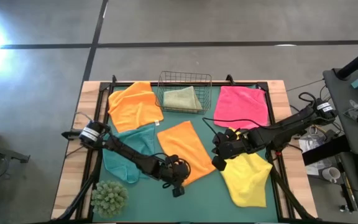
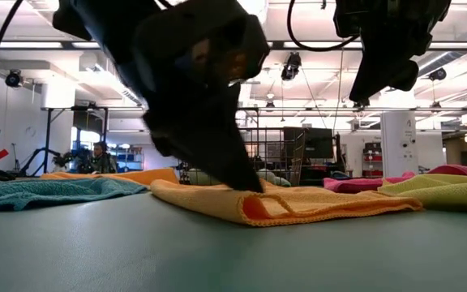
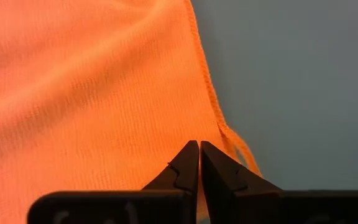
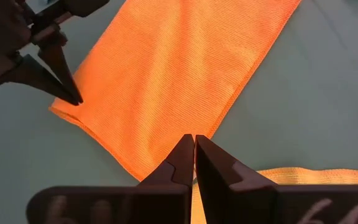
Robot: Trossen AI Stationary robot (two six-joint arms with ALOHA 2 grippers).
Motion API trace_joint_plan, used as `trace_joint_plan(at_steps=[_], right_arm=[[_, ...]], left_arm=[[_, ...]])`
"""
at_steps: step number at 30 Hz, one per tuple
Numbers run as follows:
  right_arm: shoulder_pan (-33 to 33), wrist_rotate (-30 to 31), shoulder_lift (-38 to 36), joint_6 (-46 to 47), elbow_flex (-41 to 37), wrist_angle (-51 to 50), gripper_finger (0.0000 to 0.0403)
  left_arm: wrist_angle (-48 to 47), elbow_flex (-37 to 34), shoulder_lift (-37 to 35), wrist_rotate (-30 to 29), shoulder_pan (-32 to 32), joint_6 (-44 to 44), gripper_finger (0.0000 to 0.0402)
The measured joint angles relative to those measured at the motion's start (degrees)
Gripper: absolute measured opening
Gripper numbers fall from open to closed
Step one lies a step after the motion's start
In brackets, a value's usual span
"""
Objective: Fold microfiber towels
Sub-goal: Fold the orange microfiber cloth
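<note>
Green mat (image 1: 197, 193) fills the table's near part, bare in front of the low camera. On it lie six towels. At the middle is a folded orange towel (image 1: 187, 151), a long rectangle set aslant. Just right of its near end lies the yellow towel (image 1: 247, 179), rumpled. A pink towel (image 1: 243, 106) lies at the far right, a second orange one (image 1: 134, 104) at the far left, and the teal towel (image 1: 129, 157) on the near left, under the left arm. An olive towel (image 1: 183, 98) sits folded in the wire basket (image 1: 185, 78) at the far middle. A spiky plant ball (image 1: 109, 198) stands at the near left corner.

Left gripper (image 3: 199, 154) is down at the middle towel's near corner, fingers pressed together on the cloth. Right gripper (image 4: 194, 144) hangs above the towel's near right edge, fingers pressed together, holding nothing.
</note>
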Motion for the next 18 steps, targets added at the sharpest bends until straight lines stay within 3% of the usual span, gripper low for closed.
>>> trace_joint_plan(at_steps=[11, 18], right_arm=[[0.0, 0.0, 0.0, 0.44, 0.0, 0.02, 0.0009], [0.0, -0.02, 0.0, 0.81, 0.0, 0.32, 0.0009]], left_arm=[[-11.56, 0.13, -0.53, 1.04, -2.92, -1.16, 0.0001], [-26.76, 0.02, -3.92, 2.63, -5.34, -1.11, 0.0001]])
